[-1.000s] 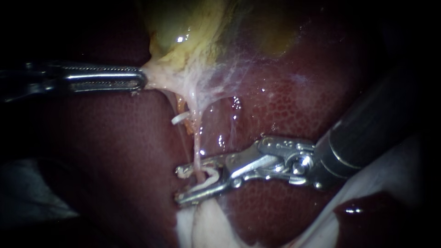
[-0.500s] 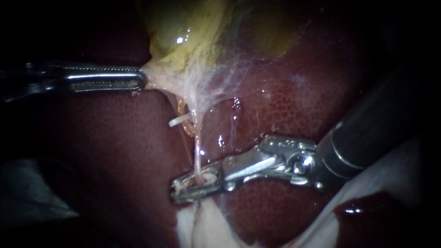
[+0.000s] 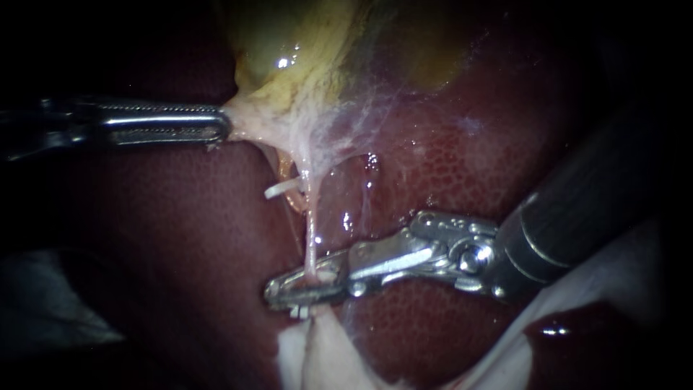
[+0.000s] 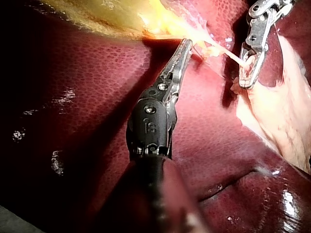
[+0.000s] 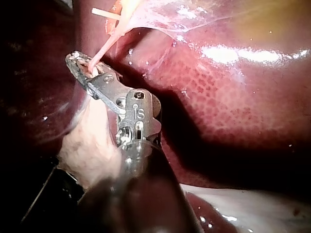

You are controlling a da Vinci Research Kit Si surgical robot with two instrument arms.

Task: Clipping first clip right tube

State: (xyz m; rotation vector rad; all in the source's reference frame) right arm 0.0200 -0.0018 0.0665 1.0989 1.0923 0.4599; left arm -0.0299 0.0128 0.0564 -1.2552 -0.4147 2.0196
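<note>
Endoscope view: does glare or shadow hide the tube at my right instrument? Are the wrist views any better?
Endoscope view: glare sits on the gallbladder and wet liver, not on the tube; the borders are dark. Right wrist view: tube well lit at the right instrument. Left wrist view: shadow beside the left instrument, tube lit.

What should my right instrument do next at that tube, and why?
Probably open the jaws of the right instrument and back straight off. They look closed across the thin tube, white clip ends show just beneath them, and the left instrument holds the gallbladder taut, so the clip seems seated.
</note>
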